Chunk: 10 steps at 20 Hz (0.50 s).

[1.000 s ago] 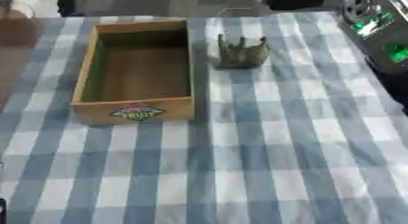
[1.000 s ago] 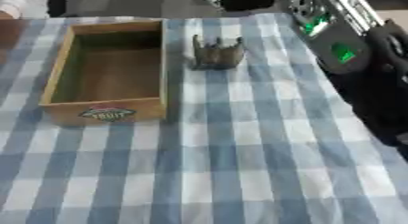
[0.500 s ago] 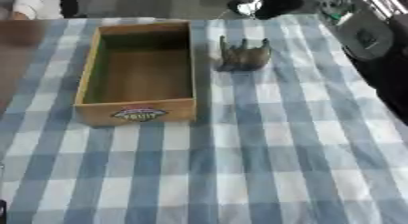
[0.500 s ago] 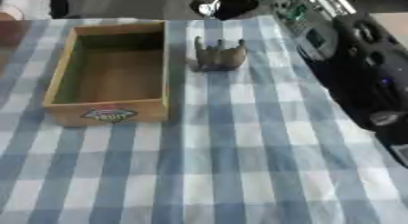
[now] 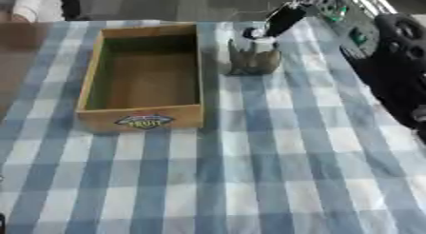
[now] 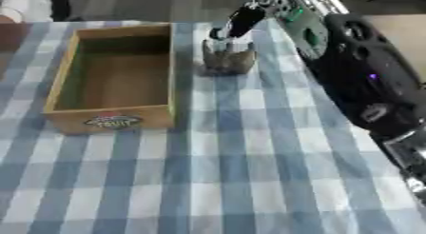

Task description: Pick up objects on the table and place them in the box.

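Object [image 5: 254, 61] of a dull grey-brown, spiky along its top edge: sits on the checked tabletop [image 5: 275, 161] just right of the wooden box [image 5: 143, 76], near that box's far right corner. Right hand [image 5: 279, 21] reaches in from the upper right, dark fingers pointing about level, out over the object; fingertips still above it, cannot tell by how much, and cannot tell whether spread or curled. Nothing lifted; object stands flat on the cloth. Left hand not to be seen in either view. Box open-topped, with a fruit label on its near wall, apparently empty inside. Step in hand, by the look of it: the reach for the pick, grasp not yet made. Next move probably calls for lowering around the object's upper part, closing on it, raising it clear of the box's right wall, then carrying it a short way left and setting it down inside.
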Available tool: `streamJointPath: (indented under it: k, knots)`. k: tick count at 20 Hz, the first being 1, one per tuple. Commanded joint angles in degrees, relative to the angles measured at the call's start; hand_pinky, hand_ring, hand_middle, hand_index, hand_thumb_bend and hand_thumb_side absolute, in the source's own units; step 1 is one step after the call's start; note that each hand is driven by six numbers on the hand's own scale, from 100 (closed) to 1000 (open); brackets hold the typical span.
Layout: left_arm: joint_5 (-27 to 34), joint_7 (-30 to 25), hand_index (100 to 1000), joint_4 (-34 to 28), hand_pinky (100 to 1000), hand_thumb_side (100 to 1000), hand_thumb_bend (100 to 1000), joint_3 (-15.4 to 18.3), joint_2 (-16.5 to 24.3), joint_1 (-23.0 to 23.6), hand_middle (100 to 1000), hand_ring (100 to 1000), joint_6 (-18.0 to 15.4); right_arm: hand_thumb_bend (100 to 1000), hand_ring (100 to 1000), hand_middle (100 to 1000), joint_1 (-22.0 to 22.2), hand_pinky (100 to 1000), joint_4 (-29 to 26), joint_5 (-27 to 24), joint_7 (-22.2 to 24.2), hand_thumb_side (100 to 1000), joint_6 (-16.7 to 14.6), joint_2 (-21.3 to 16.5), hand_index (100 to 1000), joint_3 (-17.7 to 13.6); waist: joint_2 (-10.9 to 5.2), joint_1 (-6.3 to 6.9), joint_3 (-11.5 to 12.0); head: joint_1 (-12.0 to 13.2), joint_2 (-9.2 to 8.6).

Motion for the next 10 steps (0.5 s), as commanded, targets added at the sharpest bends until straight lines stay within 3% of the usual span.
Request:
streamJointPath:
  k: [1, 10]
  knots:
    - [0.4, -0.26, 666, -1.08, 770, 667, 100, -0.09, 0.35, -0.46, 774, 801, 0.02, 587, 933, 866, -2.35, 867, 3.61, 1.98, 2.81, 193, -2.78, 0.33, 951, -1.82, -1.06, 0.07, 0.11, 0.04, -0.47]
    - [0.48, -0.3, 665, -1.08, 770, 667, 100, -0.09, 0.25, -0.43, 774, 800, 0.03, 553, 954, 880, -3.92, 890, 9.85, 6.01, 11.17, 105, -9.9, 1.41, 983, -5.59, -0.92, 0.13, 0.08, -0.11, -0.34]
